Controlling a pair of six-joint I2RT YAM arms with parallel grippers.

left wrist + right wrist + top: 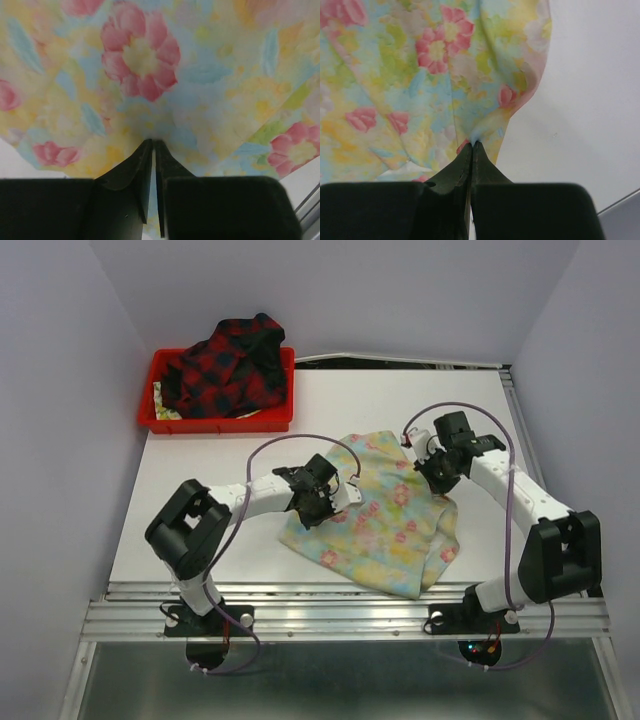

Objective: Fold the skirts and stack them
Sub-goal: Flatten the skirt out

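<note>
The pastel yellow and light blue skirt with pink flowers [385, 515] lies on the white table [200, 490] between the arms. My left gripper [338, 502] is shut on its left edge; in the left wrist view the gripper [153, 141] pinches the floral cloth [150, 75]. My right gripper [425, 462] is shut on the skirt's right edge; in the right wrist view the gripper [473, 144] pinches the cloth [430, 85]. The red-and-black plaid skirt [228, 365] lies bunched in the red tray [160, 423] at the back left.
The red tray holds some pale cloth under the plaid skirt. Purple walls close in both sides and the back. A metal rail [350, 610] runs along the near table edge by the arm bases.
</note>
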